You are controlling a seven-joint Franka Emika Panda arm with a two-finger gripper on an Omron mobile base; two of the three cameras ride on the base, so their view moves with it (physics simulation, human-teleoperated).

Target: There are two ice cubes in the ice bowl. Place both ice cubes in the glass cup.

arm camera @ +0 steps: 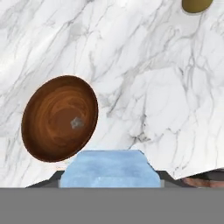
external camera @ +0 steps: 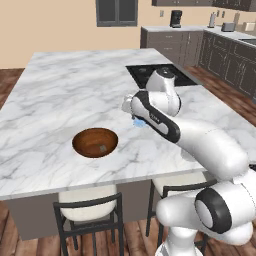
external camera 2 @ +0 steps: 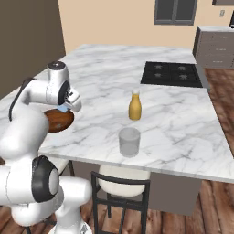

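Note:
My gripper [external camera: 136, 119] [external camera 2: 65, 108] [arm camera: 109, 176] hangs above the marble island, just right of the ice bowl, shut on one pale blue ice cube [arm camera: 109, 168] [external camera: 138, 122] [external camera 2: 63, 110]. The hand view shows this cube large between the fingers. The dark-brown wooden ice bowl [external camera: 76, 143] [external camera 2: 61, 121] [arm camera: 43, 109] sits near the island's front edge. The other ice cube [external camera: 102, 148] [arm camera: 77, 123] lies small and grey inside it. The glass cup [external camera 2: 130, 141] stands upright near the front edge, well to the right of the bowl and apart from my gripper.
An orange-yellow bottle [external camera 2: 134, 106] [arm camera: 197, 5] stands behind the cup. A black cooktop [external camera: 160, 75] [external camera 2: 171, 74] is set into the island farther back. Stools [external camera: 90, 210] [external camera 2: 119, 180] stand under the front edge. My own arm crosses the island's right side in the left base view.

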